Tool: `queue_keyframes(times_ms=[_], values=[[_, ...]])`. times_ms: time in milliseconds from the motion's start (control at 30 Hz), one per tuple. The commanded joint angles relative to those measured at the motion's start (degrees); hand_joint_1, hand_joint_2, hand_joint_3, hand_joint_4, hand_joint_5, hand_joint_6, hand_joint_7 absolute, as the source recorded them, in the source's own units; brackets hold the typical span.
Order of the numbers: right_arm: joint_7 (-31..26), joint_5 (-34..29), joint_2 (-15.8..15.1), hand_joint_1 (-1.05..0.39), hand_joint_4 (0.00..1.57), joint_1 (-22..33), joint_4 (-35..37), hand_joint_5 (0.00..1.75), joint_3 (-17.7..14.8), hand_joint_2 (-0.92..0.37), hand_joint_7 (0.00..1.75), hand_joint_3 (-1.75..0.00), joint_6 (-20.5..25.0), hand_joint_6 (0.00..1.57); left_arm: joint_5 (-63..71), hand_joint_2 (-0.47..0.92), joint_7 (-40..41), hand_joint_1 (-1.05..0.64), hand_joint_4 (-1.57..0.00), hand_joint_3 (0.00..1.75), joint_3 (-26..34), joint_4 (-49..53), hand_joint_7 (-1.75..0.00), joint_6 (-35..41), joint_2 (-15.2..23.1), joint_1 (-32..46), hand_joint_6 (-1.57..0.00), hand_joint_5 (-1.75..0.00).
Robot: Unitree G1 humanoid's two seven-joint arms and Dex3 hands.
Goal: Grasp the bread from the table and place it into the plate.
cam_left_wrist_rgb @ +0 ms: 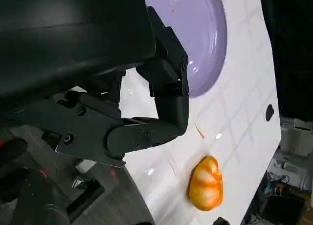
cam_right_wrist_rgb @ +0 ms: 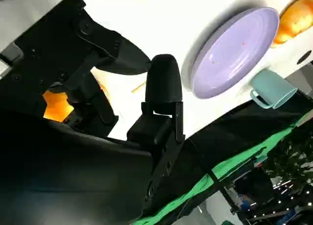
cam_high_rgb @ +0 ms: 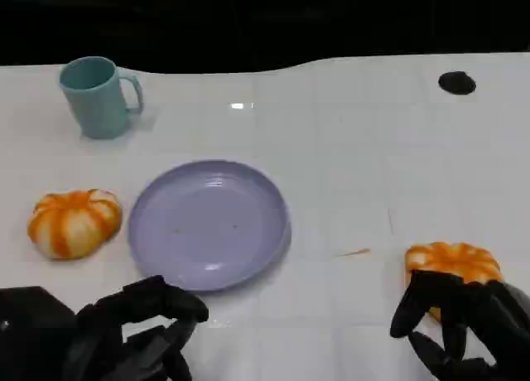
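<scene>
White table with faint tile-like lines, black backdrop behind the far edge. Lavender plate sits left of centre, nearer the near edge, nothing in it.

Two bread rolls, orange with pale stripes, pumpkin-shaped. One bread is near the near right corner; the right hand hovers above its near side, fingers nearly closed on nothing. Right wrist view shows orange between the fingers, but they're neither clamped nor cupped around it. No lift visible; the roll looks seated on the table.

Second roll lies by the left edge, just left of the plate, a small gap between them. Left hand hangs at the near edge in front of the plate, fingers loosely curled, holding nothing, touching neither roll nor plate.

Handling guess: light, soft, squashes easily. Surface looks glossy, so possibly a bit slick. Domed top, flat base, so take it across the widest part, thumb on one flank and fingers on the opposite one, low on the dome. Light squeeze only; too much will dent it or pop it out sideways. A top-only pinch would likely slip off the curve.

Plate rim is shallow, so the drop needs little clearance. Path from the right roll to the plate is open table.

Also present: teal mug near the far left corner, small black blob near the far right corner, a thin orange sliver between plate and right roll.
</scene>
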Motion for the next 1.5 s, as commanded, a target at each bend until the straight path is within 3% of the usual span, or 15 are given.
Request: queue_keyframes(times_ms=[33, 867, 967, 1067, 1267, 1500], values=[[0.0, 0.2, -0.3, -0.18, 0.95, -0.1, -0.1, 1.75, -0.2, -0.37, 1.33, -1.20, 0.3, 0.87, 0.1, 0.92, 0.0, -0.38, -0.62, 0.49, 0.6, 0.1, -1.29, -0.2, 0.5, 0.0, -0.61, -1.75], [-0.2, 0.3, -0.3, -0.18, 0.94, -0.4, 0.2, 1.75, -0.3, -0.37, 1.32, -1.19, 0.0, 0.86, 0.8, 0.92, -0.4, -0.38, -0.64, 0.49, 0.3, 0.9, -1.29, -1.7, 1.1, -0.2, -0.62, -1.75], [-0.5, 0.4, -0.1, -0.16, 0.94, -0.4, 0.3, 1.75, -0.4, -0.36, 1.28, -1.18, -0.2, 0.84, 0.9, 0.92, -0.5, -0.38, -0.64, 0.49, 0.2, 1.0, -1.29, -2.0, 1.3, -0.2, -0.61, -1.75], [-1.7, -0.3, 0.2, -0.13, 0.88, -0.2, -0.5, 1.75, -0.6, -0.34, 1.10, -1.17, -0.7, 0.88, 0.9, 0.92, -0.4, -0.38, -0.64, 0.49, 0.3, 0.8, -1.29, -1.6, 1.2, -0.2, -0.61, -1.75], [-3.6, -2.6, 0.2, -0.11, 0.81, 0.5, -3.7, 1.37, -0.9, -0.29, 0.81, -1.09, -0.6, 0.89, 0.7, 0.92, -0.1, -0.37, -0.64, 0.49, 0.4, 0.6, -1.29, -1.3, 0.9, 0.0, -0.61, -1.75], [-4.8, -8.4, -0.7, -0.17, 0.72, 0.4, -6.6, 1.17, -1.2, -0.26, 0.65, -1.03, 0.5, 0.83, 1.0, 0.92, -0.2, -0.37, -0.64, 0.50, 0.1, 0.7, -1.29, -1.7, 1.0, -0.1, -0.60, -1.75]])
